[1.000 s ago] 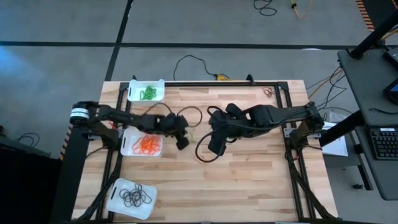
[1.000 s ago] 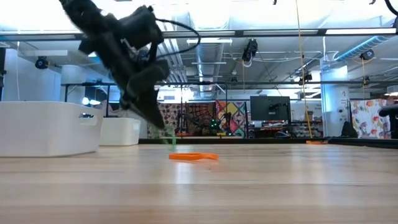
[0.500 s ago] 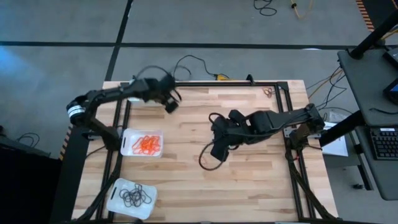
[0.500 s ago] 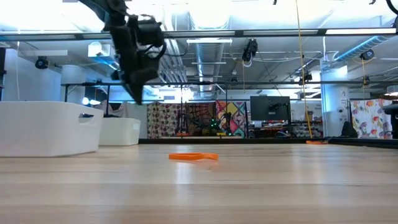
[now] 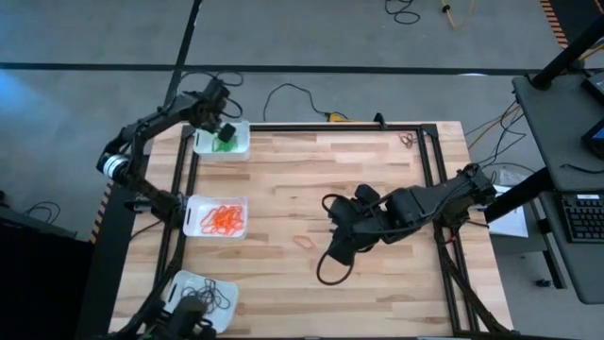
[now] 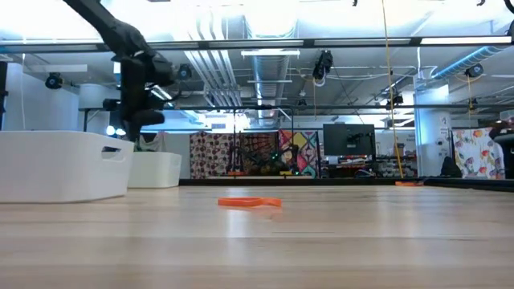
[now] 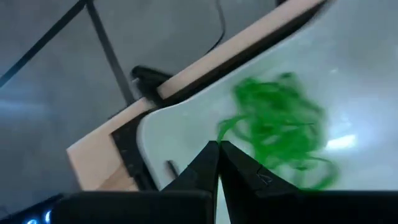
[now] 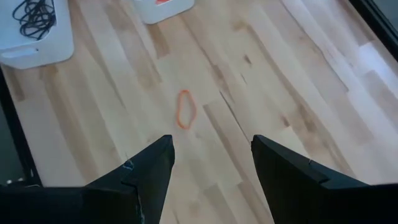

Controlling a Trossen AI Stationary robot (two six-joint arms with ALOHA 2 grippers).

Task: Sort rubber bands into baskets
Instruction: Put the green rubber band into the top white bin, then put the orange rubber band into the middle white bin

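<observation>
Orange rubber band (image 5: 305, 241) lies loose on the bench (image 5: 377, 179) beneath the spread right claw (image 8: 211, 163), while the left claw (image 7: 217, 149), pressed together, hangs over the green-filled basket (image 5: 242, 140).

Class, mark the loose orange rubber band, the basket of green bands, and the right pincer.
Loose orange rubber band (image 5: 305, 240): high view, loop's middle.
Basket of green bands (image 5: 241, 148): high view, right rim.
Right pincer (image 8: 211, 163): right wrist view, midway between fingertips.

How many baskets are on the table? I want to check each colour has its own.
3, all along the table's left edge: the green-band basket at the far corner, the orange-band basket at mid-edge, and the black-band basket at the near corner.
</observation>
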